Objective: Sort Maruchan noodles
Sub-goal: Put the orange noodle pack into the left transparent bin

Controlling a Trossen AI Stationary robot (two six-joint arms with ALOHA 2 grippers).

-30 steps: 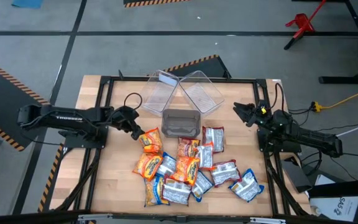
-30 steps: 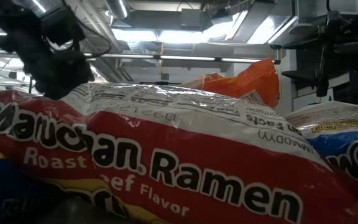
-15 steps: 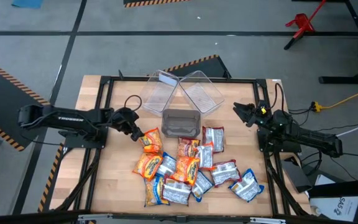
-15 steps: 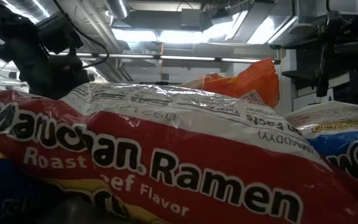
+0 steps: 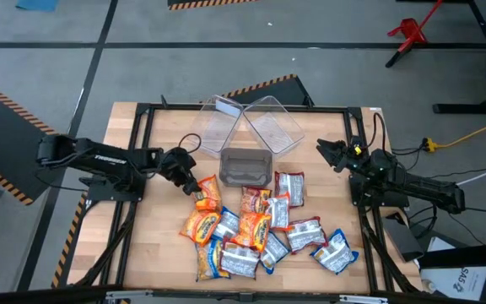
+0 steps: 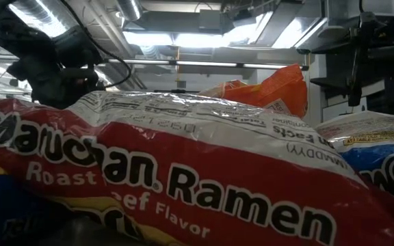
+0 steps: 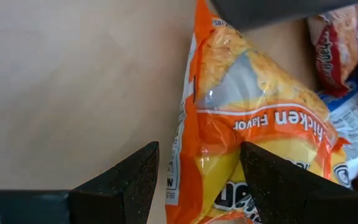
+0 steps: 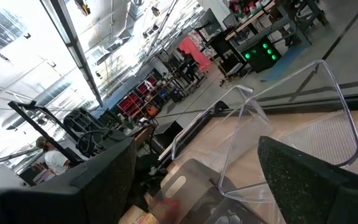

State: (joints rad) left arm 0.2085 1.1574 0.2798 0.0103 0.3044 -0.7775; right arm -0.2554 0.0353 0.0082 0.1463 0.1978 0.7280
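Several Maruchan noodle packets lie in a loose overlapping pile on the wooden table, orange, blue-and-white and red-and-white. One orange chicken-flavour packet lies at the pile's far-left corner. My left gripper is open just above it. In the left wrist view the fingers straddle the packet's long edge. My right gripper waits open near the table's right edge, away from the pile. A red-and-white roast-beef packet fills the low view. My left gripper comes down from above over the orange packet's long sealed edge, with one finger above the packet and the other above bare table. I cannot tell whether either finger touches the packet, which lies flat.
Three plastic bins stand at the table's far middle: one on the left, one on the right and one nearer, close to the pile. A black cable loop sticks up from my left arm near the left bin. Bare wood shows left of the pile.
My left arm has reached farther toward the pile. Its gripper has moved a little toward the table's right and near edge, nearing the orange packet, and it sits lower in the low view. The packets and my right arm have kept still.
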